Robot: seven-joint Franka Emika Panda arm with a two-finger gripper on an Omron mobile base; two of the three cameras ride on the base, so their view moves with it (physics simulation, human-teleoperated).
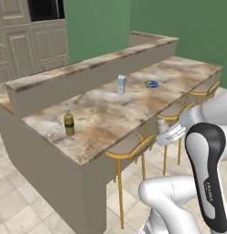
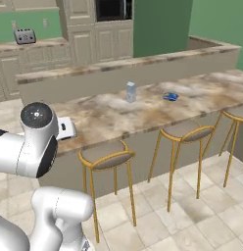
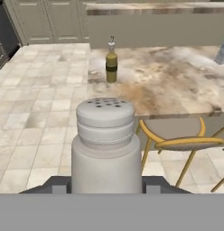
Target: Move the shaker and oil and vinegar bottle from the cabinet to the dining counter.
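1. On the dining counter (image 1: 133, 105), near its end corner, the oil and vinegar bottle (image 1: 68, 120) stands upright, so I judge that half of the job done.
2. In the hand view the shaker (image 3: 106, 144) rises right in front of my camera, upright, cap holes facing up. My jaws (image 3: 106, 187) sit closed against its lower sides, one dark finger tip (image 3: 57, 184) showing on each flank, so I take it that I have it gripped.
3. Beyond the shaker that view looks over a gold-framed stool (image 3: 188, 143) and the edge of the desk; I judge the shaker is in the air short of the marbled top, over the stool side, not above the stone yet.
4. In the left base view my wrist reaches forward beside the stools, with what looks like the shaker's pale cap (image 1: 162, 124) just showing past it.
5. The step in hand, as I read it, is carrying the shaker across to the desk.
6. The next move calls for going forward over the edge at a height that clears the stool's rim, then lowering onto a bare patch of stone.
7. I would choose a spot apart from the bottle, the pale carton (image 1: 121, 84) and the small blue thing (image 1: 152, 83), keep the shaker vertical, and release only once its base rests flat.
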